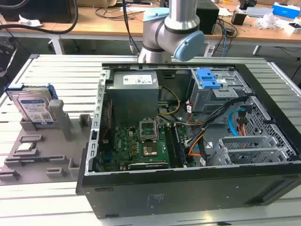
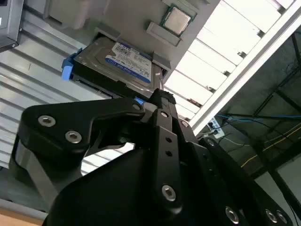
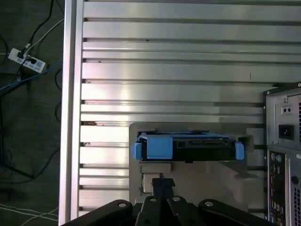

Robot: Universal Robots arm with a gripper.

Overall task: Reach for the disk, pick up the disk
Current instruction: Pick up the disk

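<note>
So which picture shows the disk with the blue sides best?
The second wrist view: the disk shows its labelled face up close. At the exterior view's left it stands smaller in a grey holder. The first wrist view shows its thin edge and blue bracket.

The disk stands on edge in a holder on the tabletop; a chip lies on the holder before it. The computer case sits at the exterior view's right of them.

A robotics lab or workshop: an arm at a slotted aluminium table, an opened PC case, cable-strewn benches behind, a power strip on the floor.
</note>
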